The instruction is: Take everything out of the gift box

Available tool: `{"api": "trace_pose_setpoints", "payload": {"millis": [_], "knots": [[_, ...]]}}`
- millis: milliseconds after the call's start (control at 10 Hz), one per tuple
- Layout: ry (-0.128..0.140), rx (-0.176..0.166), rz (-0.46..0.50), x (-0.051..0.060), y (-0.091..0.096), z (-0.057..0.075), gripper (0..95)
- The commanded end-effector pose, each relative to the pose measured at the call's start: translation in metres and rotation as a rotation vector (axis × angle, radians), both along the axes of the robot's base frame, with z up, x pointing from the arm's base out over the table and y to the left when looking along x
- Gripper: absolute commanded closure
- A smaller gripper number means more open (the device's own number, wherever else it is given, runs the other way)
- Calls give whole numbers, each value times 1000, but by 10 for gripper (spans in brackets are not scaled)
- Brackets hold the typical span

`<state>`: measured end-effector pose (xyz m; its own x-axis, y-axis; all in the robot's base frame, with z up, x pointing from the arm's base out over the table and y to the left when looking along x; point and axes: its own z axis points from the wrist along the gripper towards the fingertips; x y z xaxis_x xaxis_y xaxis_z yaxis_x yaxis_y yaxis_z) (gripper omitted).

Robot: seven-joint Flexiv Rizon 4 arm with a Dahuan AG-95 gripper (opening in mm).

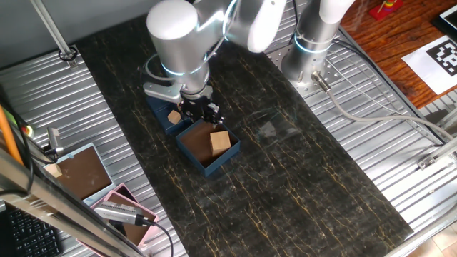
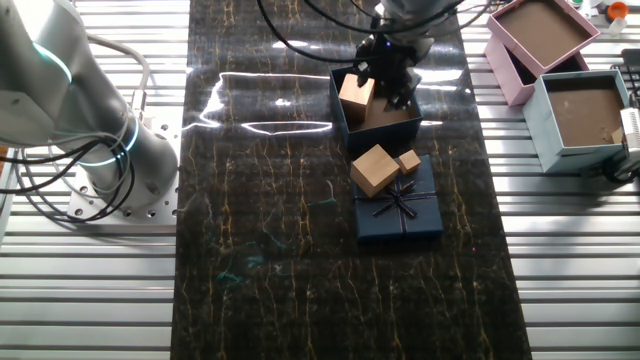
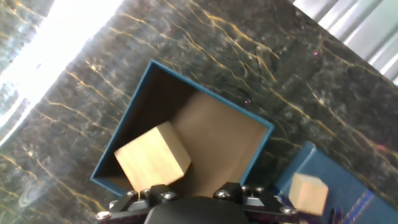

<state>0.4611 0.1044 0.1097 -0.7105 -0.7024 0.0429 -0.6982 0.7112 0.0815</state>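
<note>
Inside, one pale wooden cube [image 3: 153,157] leans in the square box [image 3: 140,90]; gripper [image 1: 201,111] spread unclear.

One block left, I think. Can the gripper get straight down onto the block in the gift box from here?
Probably yes: the gripper hangs over the open gift box, and nothing covers the wooden block.

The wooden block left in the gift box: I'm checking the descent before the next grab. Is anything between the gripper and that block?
Nothing visible. The gripper hangs over the gift box, and the wooden block lies alone on its brown floor, leaning against a wall. The other two blocks sit outside on the lid.
</note>
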Motion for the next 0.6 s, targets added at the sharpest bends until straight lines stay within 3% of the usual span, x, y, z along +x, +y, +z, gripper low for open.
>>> {"api": "trace_pose_setpoints", "payload": {"millis": [100,300,600], "knots": [[-1,-5,29,0,8,-1,190],[-17,1,86,-3,17,-7,190],[-17,1,86,-3,17,-7,190]]}}
